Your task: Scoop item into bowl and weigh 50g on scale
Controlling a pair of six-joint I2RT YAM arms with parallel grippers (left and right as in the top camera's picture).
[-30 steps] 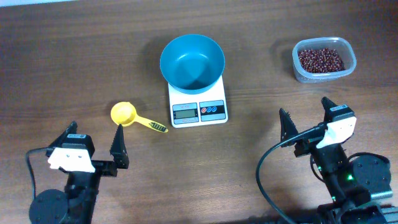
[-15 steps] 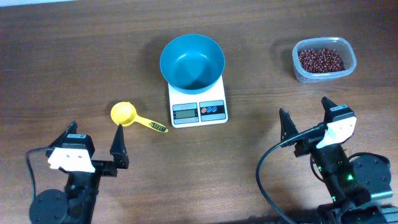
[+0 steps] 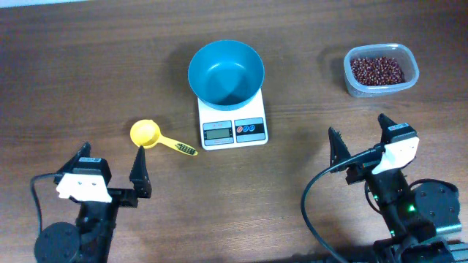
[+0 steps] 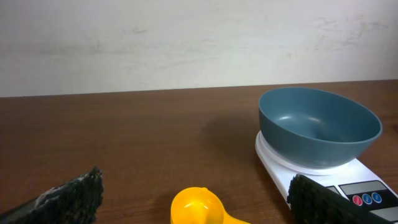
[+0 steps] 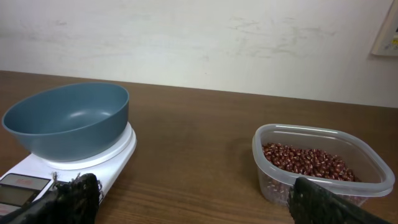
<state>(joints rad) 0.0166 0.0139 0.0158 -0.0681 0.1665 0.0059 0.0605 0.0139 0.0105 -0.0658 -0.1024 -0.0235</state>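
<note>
Black and spread wide, your left fingers (image 3: 140, 172) grasp nothing at the near-left of the brown wooden surface (image 3: 66, 66). Your right fingers (image 3: 336, 150) are likewise parted and empty at the near-right.

Just ahead of the left fingers lies the yellow scoop (image 3: 146, 134), cup up and empty, with its handle running rightward toward the scale (image 3: 252, 130). The scale sits mid-surface with the teal bowl (image 3: 219, 80) resting on its platform, and the bowl looks empty. Further right, beyond the right fingers, the clear tub (image 3: 348, 73) holds all the red-brown beans (image 3: 376, 70).

By my reading you are at the very first step, picking up the scoop, with nothing scooped or weighed yet. The handle is thin and lies flat, so come in low with the left fingers astride it and clench near its end. The beans are well apart from the scoop, with the scale between them, so plan a carry that clears the bowl rim. The display is too small to read from here.
</note>
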